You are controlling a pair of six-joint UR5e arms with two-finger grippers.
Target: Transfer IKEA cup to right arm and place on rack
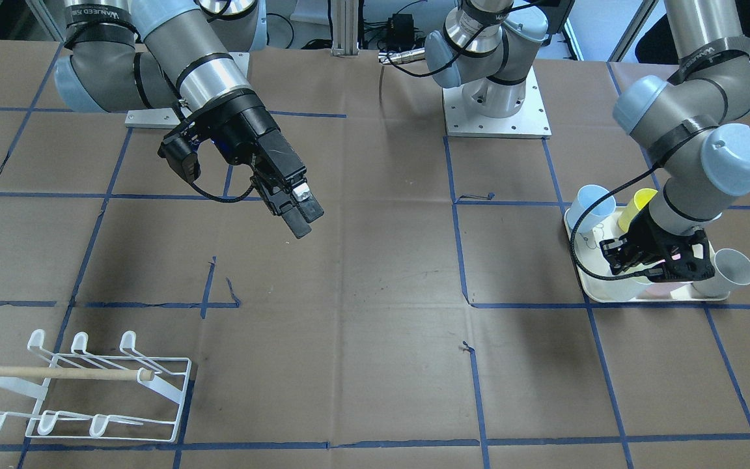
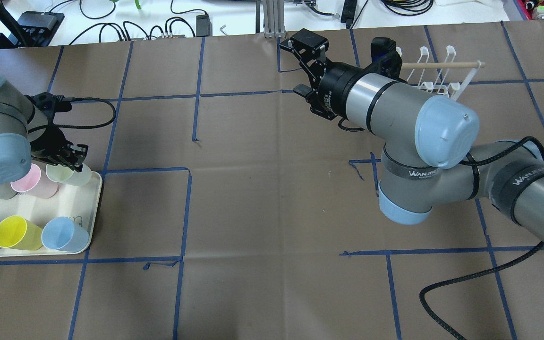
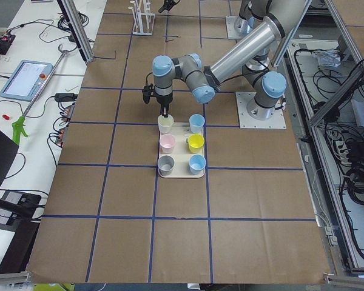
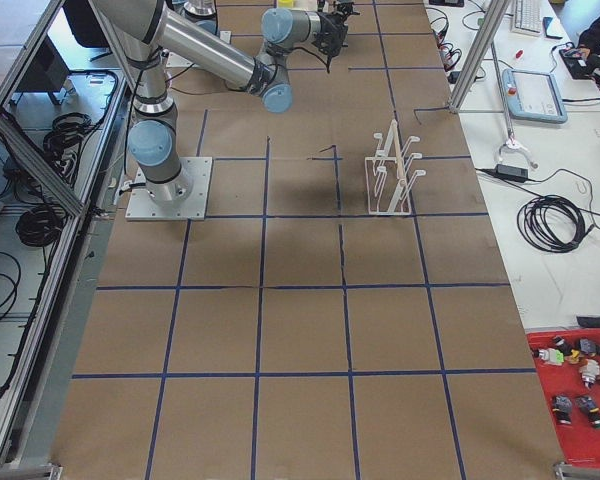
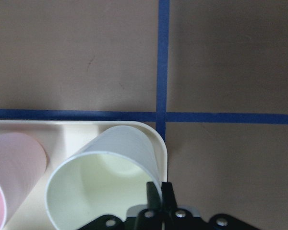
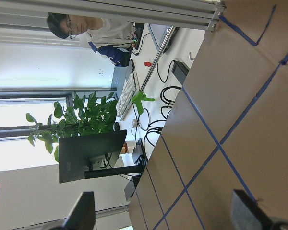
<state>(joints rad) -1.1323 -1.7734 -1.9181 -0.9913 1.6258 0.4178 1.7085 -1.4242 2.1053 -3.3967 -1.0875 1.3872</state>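
Tray corner: cup upright, mouth-up

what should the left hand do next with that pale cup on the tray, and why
Probably lift straight up a little. The left hand looks pinched on the wall of the pale cup, one finger inside and one outside. The cup sits on the tray, close beside the pink cup. Rising first should clear the neighbours before it carries the cup toward the open right hand.

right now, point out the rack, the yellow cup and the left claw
rack (image 1: pixel 56 372), exterior front-facing view, on its wooden dowel
yellow cup (image 2: pixel 17 232), overhead exterior view, inside its mouth
left claw (image 5: pixel 160 191), left wrist-mounted view, midway between its fingertips
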